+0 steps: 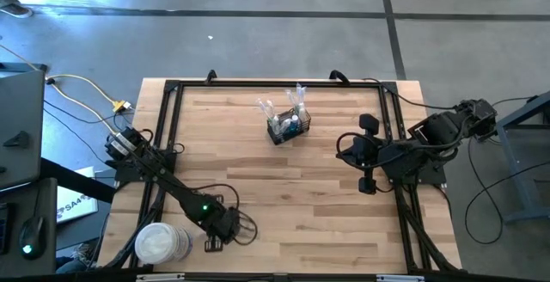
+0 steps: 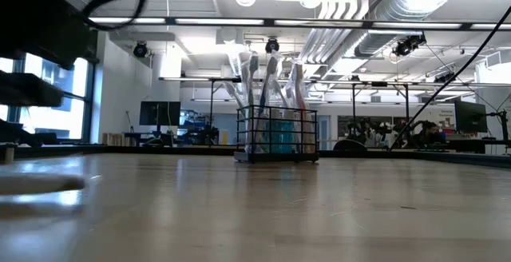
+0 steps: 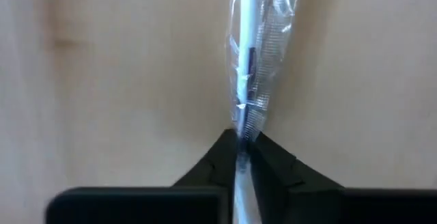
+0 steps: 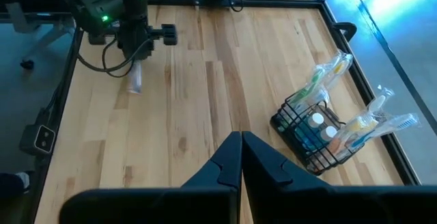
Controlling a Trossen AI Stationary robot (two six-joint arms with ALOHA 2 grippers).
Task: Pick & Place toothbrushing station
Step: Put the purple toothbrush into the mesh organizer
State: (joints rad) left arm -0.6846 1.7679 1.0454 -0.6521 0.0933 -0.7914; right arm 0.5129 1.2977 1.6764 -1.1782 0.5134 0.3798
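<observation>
The toothbrushing station [image 1: 288,125], a small black wire basket holding several wrapped toothbrushes, stands on its base on the far middle of the wooden table; it also shows in the low view [image 2: 275,134] and the right wrist view [image 4: 311,132]. My left gripper [image 1: 216,230] is down at the table's near left, shut on a toothbrush in a clear wrapper [image 3: 249,67] that lies on the wood [image 4: 134,79]. My right gripper [image 4: 241,141] hangs shut and raised at the table's right side, touching nothing. My left gripper pinches the wrapped toothbrush between its two fingers, on the wrapper and white handle [image 3: 240,132] toward one end. The fingers come from above, pointing steeply down, one on each side of the handle. The long free part lies flat on the table.
A round white tub [image 1: 159,243] sits at the near left corner, close beside my left gripper. A black metal frame [image 1: 172,88] runs around the table's edges. Bare wood lies between the tub and the basket.
</observation>
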